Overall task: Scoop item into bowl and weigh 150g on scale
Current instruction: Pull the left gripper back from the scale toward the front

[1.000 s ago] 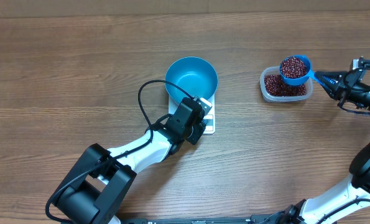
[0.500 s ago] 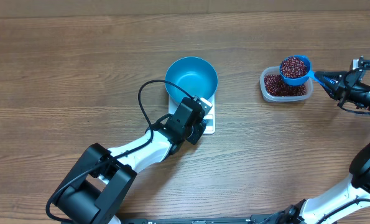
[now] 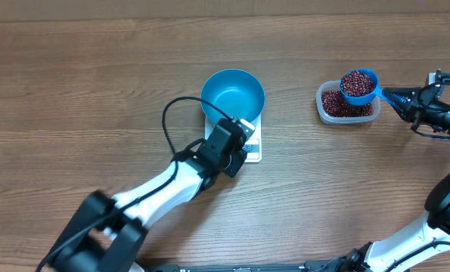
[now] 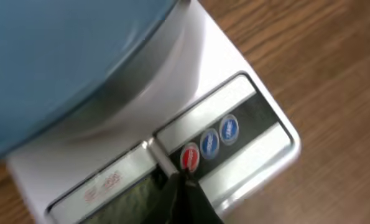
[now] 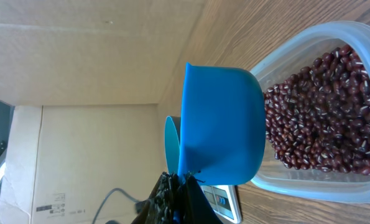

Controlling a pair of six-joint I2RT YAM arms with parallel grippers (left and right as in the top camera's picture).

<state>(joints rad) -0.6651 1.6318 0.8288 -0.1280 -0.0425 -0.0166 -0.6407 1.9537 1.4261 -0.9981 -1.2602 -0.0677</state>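
bench (image 3: 96,91): wood-grain top; everything is carried on it, with bare wood between scale and tub.
left arm (image 3: 156,189): stretched in from the lower left to the scale front; a black cable (image 3: 170,121) is looped beside it.
bowl (image 3: 233,93): teal, upright, seated on the scale platform, no beans seen inside; judged to be placed there so that weight can be read as it is filled.
scale (image 3: 255,137): white, under the bowl; its front panel is partly covered by the left hand. The display cannot be read.
tub (image 3: 321,97): clear plastic, well apart to the right of the scale, part-filled with beans (image 3: 335,106).
scoop (image 3: 373,89): bright blue, heaped with beans, held level over the tub's far right corner; judged loaded and ready to be carried left.
right hand (image 3: 403,99): pinched on the scoop handle.
left hand (image 4: 185,186): fingers pressed together, nothing held; tip just lifted off the red button (image 4: 189,157), moving away, probably after zeroing or power.
blue buttons (image 4: 219,135): two, just right of the red one, untouched.
obstruction: none seen on the tub-to-bowl line; the left hand sits at the bowl's near side, so that side should be avoided when tipping.
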